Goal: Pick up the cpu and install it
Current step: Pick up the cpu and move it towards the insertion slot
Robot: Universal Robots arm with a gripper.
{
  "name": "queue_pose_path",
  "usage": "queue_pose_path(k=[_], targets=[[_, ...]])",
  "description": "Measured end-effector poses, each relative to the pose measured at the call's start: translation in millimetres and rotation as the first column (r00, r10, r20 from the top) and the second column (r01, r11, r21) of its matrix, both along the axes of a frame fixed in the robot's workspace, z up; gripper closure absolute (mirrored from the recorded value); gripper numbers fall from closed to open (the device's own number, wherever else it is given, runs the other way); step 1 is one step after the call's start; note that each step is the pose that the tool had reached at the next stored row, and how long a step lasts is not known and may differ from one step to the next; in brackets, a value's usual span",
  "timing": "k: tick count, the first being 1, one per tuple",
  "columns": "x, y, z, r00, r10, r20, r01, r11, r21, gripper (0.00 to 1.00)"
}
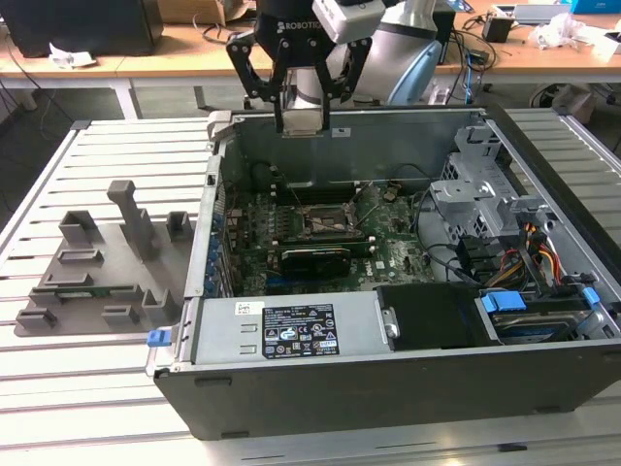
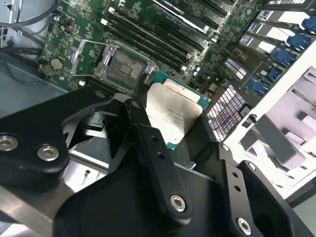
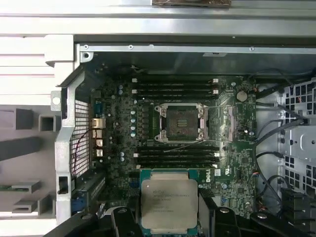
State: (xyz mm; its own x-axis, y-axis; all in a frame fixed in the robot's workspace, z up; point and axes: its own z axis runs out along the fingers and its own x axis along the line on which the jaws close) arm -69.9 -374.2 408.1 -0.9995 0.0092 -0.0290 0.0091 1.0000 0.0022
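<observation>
The end effector is closed on the cpu, its black fingers pressing on two opposite edges of the chip. The silvery-grey lid faces the camera in both wrist views, with the green rim showing around it. In the second wrist view the cpu sits tilted between the linkages of the end effector.

Below the end effector lies the motherboard, and on it the empty cpu socket with its metal retention frame swung open. The held chip is well clear of the socket, not touching it. Rows of memory slots run on either side of the socket.

In the exterior view the end effector hangs over the rear wall of the open computer case, which lies on its side. A long black expansion card sits further down the board.

The case rests on a white slatted table. Off to one side of the case, on the exterior view's left, stands a grey plastic holder tray with upright blocks.

Beyond the arm runs a wooden table strewn with cables and equipment.
</observation>
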Motion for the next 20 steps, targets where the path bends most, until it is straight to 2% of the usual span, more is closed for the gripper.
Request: queue_pose_path(k=[3, 9, 11, 18, 20], targets=[[8.6, 0.0, 0.0, 1.0, 0.0, -0.0001, 0.0, 1.0, 0.0, 0.45], [38.8, 0.0, 0.0, 1.0, 0.0, -0.0002, 0.0, 1.0, 0.0, 0.45], [43.5, 0.0, 0.0, 1.0, 0.0, -0.0002, 0.0, 1.0, 0.0, 0.45], [71.6, 0.0, 0.0, 1.0, 0.0, -0.0002, 0.0, 1.0, -0.0001, 0.45], [73.3, 0.0, 0.0, 1.0, 0.0, -0.0003, 0.0, 1.0, -0.0001, 0.45]])
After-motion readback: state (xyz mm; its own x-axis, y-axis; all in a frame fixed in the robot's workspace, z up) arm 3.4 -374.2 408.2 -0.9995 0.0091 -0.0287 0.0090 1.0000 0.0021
